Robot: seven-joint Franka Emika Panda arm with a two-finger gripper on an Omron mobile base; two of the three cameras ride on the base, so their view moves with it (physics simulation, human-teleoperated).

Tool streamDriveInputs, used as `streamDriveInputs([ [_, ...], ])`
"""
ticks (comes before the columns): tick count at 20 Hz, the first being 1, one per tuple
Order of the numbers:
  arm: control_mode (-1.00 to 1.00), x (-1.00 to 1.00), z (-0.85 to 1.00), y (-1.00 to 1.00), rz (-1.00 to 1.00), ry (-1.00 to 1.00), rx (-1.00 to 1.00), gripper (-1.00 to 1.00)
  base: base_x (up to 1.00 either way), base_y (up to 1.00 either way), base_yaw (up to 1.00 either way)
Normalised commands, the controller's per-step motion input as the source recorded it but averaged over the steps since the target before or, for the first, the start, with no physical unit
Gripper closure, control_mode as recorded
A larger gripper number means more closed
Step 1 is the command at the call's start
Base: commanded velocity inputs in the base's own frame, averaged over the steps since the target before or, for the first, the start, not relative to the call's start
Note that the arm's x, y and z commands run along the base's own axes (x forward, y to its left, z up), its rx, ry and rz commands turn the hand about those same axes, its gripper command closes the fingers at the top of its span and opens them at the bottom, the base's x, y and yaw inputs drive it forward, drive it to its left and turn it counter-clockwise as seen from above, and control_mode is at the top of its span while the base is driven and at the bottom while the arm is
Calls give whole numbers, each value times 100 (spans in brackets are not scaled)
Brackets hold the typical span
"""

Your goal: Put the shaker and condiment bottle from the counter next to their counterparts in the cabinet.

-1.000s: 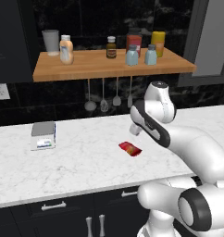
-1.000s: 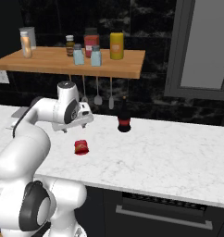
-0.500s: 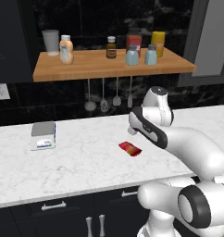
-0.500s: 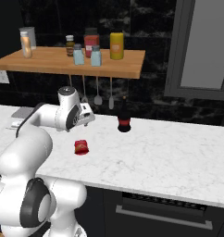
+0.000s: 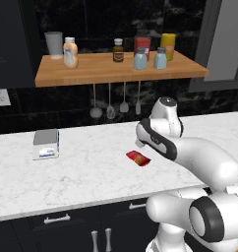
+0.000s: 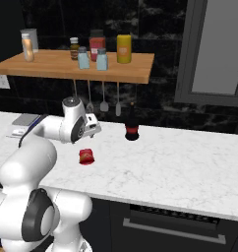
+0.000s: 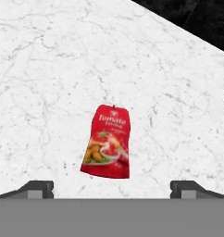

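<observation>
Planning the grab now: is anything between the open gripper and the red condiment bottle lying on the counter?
Nothing visible. In the hand view the condiment bottle lies flat on bare counter just ahead of the open gripper, with only marble around it.

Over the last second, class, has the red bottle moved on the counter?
No. The red bottle lies in the same spot on the counter, right of the scale and below the hanging utensils, untouched.

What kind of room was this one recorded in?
A rendered kitchen, by the look of it: a white marble counter over dark drawer fronts, utensils hanging below a wooden shelf of bottles and jars.
</observation>
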Motion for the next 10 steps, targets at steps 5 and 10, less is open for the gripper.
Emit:
streamDriveInputs([
  [5, -100, 1, -12, 4, 0, 3, 1, -100, 0, 0, 0],
  [10, -100, 5, -17, 8, 0, 8, 6, -100, 0, 0, 0],
])
